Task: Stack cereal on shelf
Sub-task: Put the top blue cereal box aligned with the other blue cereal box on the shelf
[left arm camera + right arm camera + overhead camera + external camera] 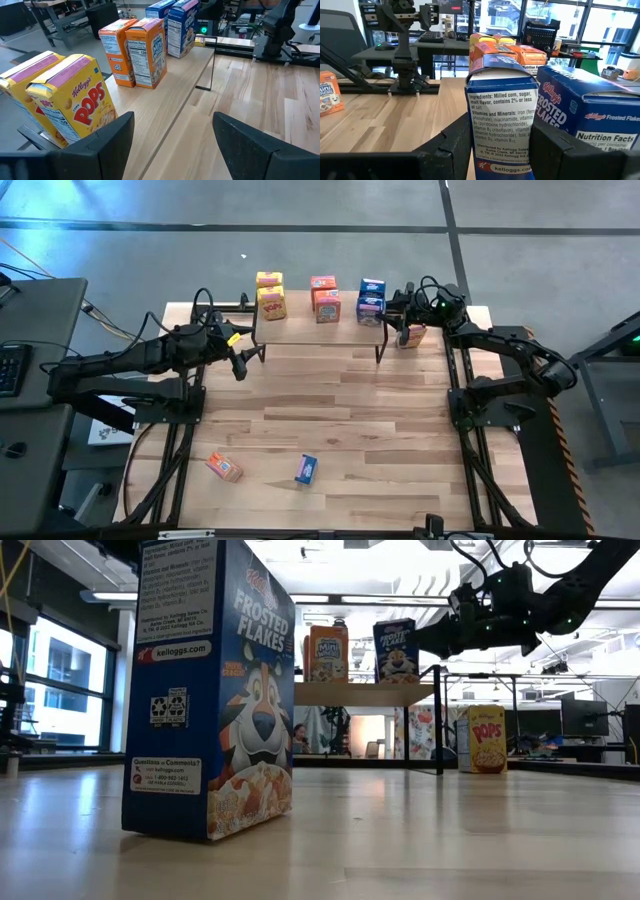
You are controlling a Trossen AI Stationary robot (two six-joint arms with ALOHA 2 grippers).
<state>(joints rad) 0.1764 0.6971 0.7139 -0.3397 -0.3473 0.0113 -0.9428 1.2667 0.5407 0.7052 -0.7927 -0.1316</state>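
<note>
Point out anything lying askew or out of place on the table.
Two boxes sit away from the shelf near the table's front edge: an orange-red box standing upright but askew, and a blue box. A yellow box stands on the tabletop beside the shelf, not on it.

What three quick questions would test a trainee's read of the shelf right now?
1. Count: how many cereal boxes are on the shelf, including the one being gripped?
2. True or false: the right gripper is shut on a blue box.
3. Which boxes are off the shelf? A) one yellow, one orange-red, one blue. B) three yellow. C) none.

Key:
1. Six.
2. True.
3. A: the yellow box beside the shelf, and the orange-red box and loose blue box on the near tabletop.
</note>
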